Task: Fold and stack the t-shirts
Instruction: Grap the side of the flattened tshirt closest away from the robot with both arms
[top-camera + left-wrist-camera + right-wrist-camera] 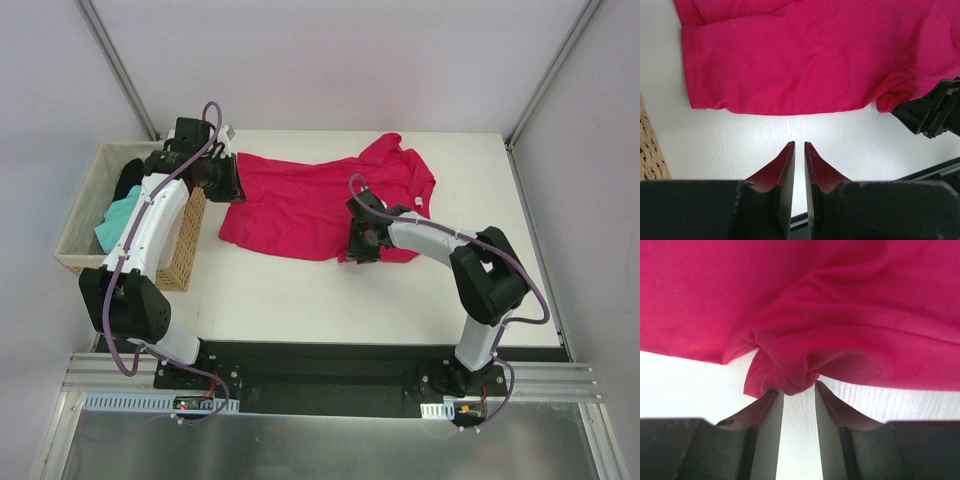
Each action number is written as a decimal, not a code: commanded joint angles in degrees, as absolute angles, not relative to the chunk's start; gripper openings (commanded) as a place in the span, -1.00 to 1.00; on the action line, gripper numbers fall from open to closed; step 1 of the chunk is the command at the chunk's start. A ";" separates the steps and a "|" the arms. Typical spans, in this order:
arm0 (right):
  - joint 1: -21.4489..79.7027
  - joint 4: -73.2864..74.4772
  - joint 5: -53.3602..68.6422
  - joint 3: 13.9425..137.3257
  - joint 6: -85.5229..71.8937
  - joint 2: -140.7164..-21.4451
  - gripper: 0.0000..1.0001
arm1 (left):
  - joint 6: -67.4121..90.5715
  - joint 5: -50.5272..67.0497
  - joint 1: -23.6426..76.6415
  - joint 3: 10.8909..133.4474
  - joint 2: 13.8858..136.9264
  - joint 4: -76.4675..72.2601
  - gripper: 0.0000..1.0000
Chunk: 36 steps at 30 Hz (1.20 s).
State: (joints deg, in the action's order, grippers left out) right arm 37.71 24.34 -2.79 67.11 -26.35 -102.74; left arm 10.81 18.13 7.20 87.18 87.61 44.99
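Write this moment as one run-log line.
crimson t-shirt: spread on table | right tool: at bunched hem | left tool: nearly shut, empty

black shirt (131,178) mostly hidden in basket (90,175), crimson shirt (805,315) cropped

Crimson t-shirt (300,205), mint-green shirt (118,222) in tan woven basket (185,250), white table (330,300).

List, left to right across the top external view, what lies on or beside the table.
Tan woven wicker basket → mint-green shirt inside it → left gripper → crimson t-shirt spread on the white table → right gripper at its near edge.
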 commanded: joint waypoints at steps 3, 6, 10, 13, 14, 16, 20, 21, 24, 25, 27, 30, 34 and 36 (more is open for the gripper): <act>37.88 25.49 -2.99 72.16 -24.61 -105.73 -0.31 | 9.23 16.61 7.65 86.92 84.29 44.91 -0.74; 37.79 25.49 -2.72 73.47 -23.91 -106.69 -0.48 | 9.14 16.17 7.65 86.49 83.94 45.00 -0.74; 37.79 26.89 -2.99 75.76 -22.85 -107.84 -0.90 | 8.88 15.65 7.65 86.13 83.58 45.09 -0.74; 37.79 27.77 -4.39 76.46 -22.41 -107.14 -0.98 | 8.88 15.64 7.65 86.04 83.58 45.18 -0.74; 37.79 27.95 -5.26 76.29 -22.24 -106.88 -0.98 | 8.96 15.64 7.65 85.96 83.67 45.09 -0.74; 37.88 28.39 -6.06 75.76 -22.15 -105.65 -0.98 | 8.88 15.82 7.65 86.04 83.93 45.09 -0.74; 37.97 29.18 -8.34 74.53 -22.50 -103.19 -0.97 | 8.96 16.17 7.65 86.48 84.90 45.09 -0.75; 37.97 29.79 -8.78 74.44 -22.59 -102.66 -0.98 | 9.05 16.17 7.65 86.66 85.08 45.00 -0.75; 38.32 30.67 -10.28 73.74 -22.76 -100.64 -0.98 | 8.96 16.70 7.65 87.80 85.87 45.09 -0.76; 38.41 30.93 -10.81 73.48 -22.76 -100.11 -0.98 | 8.96 16.96 7.65 88.24 86.22 45.09 -0.76; 39.02 31.46 -12.30 73.39 -22.68 -98.79 -0.97 | 8.88 17.49 7.65 88.85 87.01 45.00 -0.76; 39.55 32.60 -14.32 74.18 -21.89 -97.91 -0.98 | 8.88 18.45 7.65 90.08 88.06 44.83 -0.77; 39.90 33.66 -15.55 75.59 -20.92 -97.82 -0.98 | 9.05 19.42 7.65 91.32 89.30 44.82 -0.77; 40.16 34.01 -15.64 76.11 -20.31 -97.82 -0.98 | 8.97 19.34 7.65 91.67 89.47 44.74 -0.78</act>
